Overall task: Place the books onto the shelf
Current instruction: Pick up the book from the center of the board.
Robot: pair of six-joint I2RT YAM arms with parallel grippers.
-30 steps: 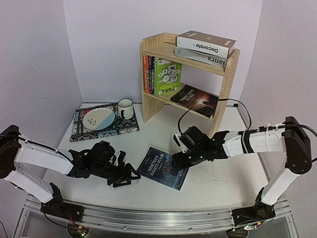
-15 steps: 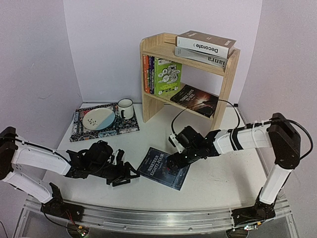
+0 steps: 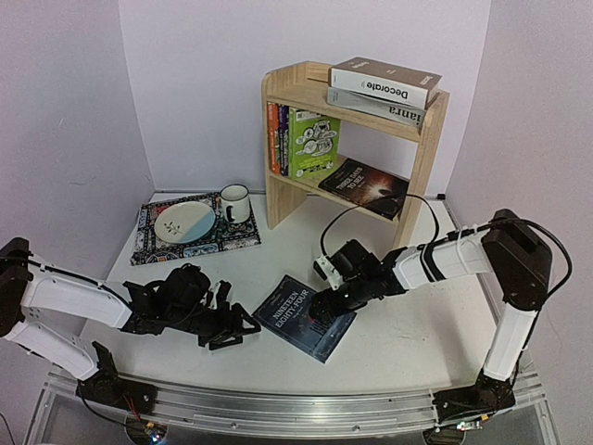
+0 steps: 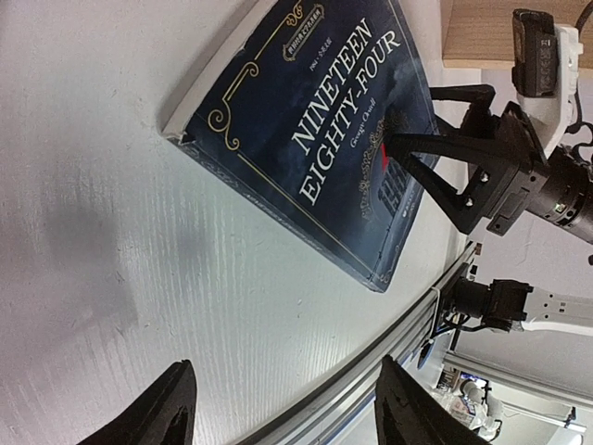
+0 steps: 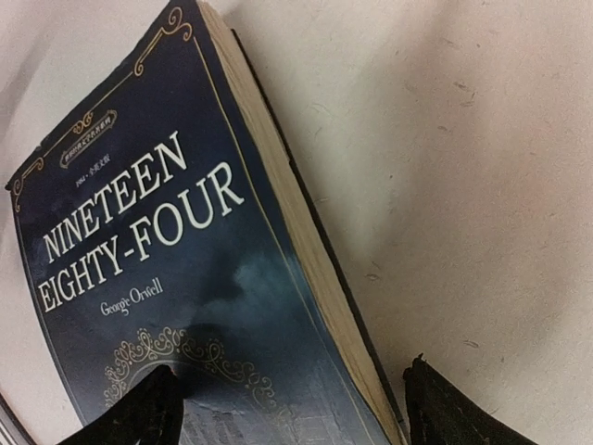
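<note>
1. Far left at the back, the placemat [image 3: 153, 243] carries a plate [image 3: 183, 222] and a mug [image 3: 234, 202]. They are well apart from the action and look unlikely to be hit.
2. The left gripper [image 3: 232, 328] lies low on the table just left of the book, fingers spread with nothing between them. If the book slides that way, it could jam against those fingertips.
3. The dark blue "Nineteen Eighty-Four" [image 3: 302, 315] lies flat, cover up, near the front edge between the two arms. It is the only book not on the shelf.
4. The right gripper [image 3: 328, 300] is down at the book's right side with its fingers parted. One sits over the cover and the other over bare table beyond the page edge, and nothing is clamped yet.
   - With the book flat there is little for the lower finger to get under, so closing may only shove it.
   - It could also pinch just the cover and let the pages hang open.
   - A hard push leftward risks sending it towards the rail.
5. To the right, the shelf [image 3: 427, 148] holds "Decorate" [image 3: 384, 80] on a grey book [image 3: 371, 104] on top. Upright paperbacks [image 3: 304, 143] and a dark book [image 3: 363, 186] lying flat fill the lower tier. Free space looks tight, so a careless insertion could topple the paperbacks.
</note>
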